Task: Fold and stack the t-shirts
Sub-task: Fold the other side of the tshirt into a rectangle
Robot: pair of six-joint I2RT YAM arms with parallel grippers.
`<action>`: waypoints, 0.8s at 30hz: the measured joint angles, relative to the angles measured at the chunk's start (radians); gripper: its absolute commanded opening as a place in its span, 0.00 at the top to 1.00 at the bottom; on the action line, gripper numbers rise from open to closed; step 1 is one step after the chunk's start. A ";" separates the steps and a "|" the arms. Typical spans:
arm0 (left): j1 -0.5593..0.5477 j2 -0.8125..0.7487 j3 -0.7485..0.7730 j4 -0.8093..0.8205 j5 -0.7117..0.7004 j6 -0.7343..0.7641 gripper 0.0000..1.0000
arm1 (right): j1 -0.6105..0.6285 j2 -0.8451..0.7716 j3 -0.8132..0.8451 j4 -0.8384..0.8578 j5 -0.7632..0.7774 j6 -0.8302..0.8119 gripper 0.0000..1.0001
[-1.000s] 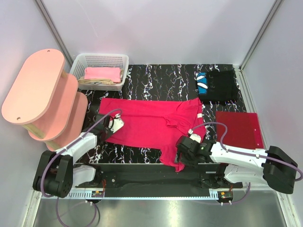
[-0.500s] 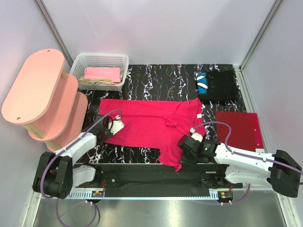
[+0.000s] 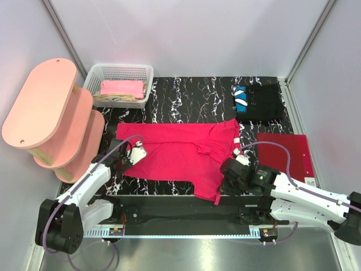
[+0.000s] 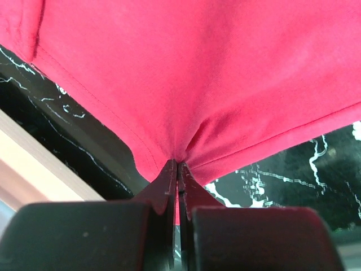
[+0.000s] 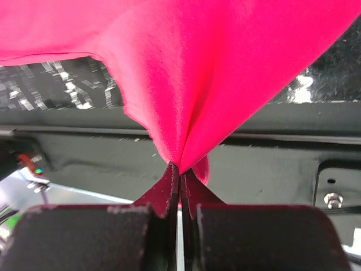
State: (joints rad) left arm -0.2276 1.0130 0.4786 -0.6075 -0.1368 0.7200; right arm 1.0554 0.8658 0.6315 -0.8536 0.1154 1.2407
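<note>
- Crimson t-shirt [image 3: 175,149]: spread across the middle of the black marbled table [image 3: 192,90], rumpled towards its right end, with a tail of cloth reaching the near edge
- Left gripper [image 4: 177,164]: jaws pressed together on a small pinch of the near-left hem; cloth fans out from the tips
- Right gripper [image 5: 180,166]: jaws likewise clamped on a narrow fold at the near-right part of the shirt, which tents up from the tips
- Risk, slip: both holds take only a thin pinch of cloth, so a sharp or uneven pull could, in my judgement, drag the hem out of one pincer
- Risk, skew: the bunched right end may fold crooked unless tension is kept level between the arms
- Risk, snag: the trailing tail lies near the base rail at the near edge and could catch there
- Dark-red stiff rectangle [image 3: 285,153]: lies just right of the shirt, within the right arm's sweep
- Black t-shirt [image 3: 262,103]: folded at the far right, well apart
- White basket [image 3: 119,67]: far left, holding a pink tee [image 3: 121,88] over a beige one [image 3: 110,99]
- Pink tiered shelf [image 3: 42,104]: stands left of the table, close beside the left arm
</note>
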 measured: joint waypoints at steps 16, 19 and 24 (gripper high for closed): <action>0.001 -0.132 0.057 -0.165 0.007 0.016 1.00 | 0.000 -0.152 0.149 -0.213 0.008 0.024 0.98; 0.001 -0.093 0.097 -0.179 0.010 0.017 0.99 | 0.000 -0.137 0.238 -0.235 0.049 0.020 0.94; 0.001 0.014 0.175 -0.154 0.010 0.025 0.97 | -0.002 -0.090 0.344 -0.245 0.138 -0.002 0.91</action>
State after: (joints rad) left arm -0.2264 1.0275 0.6537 -0.7616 -0.1272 0.7452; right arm 1.0534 0.7753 0.9752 -1.0988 0.2535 1.2385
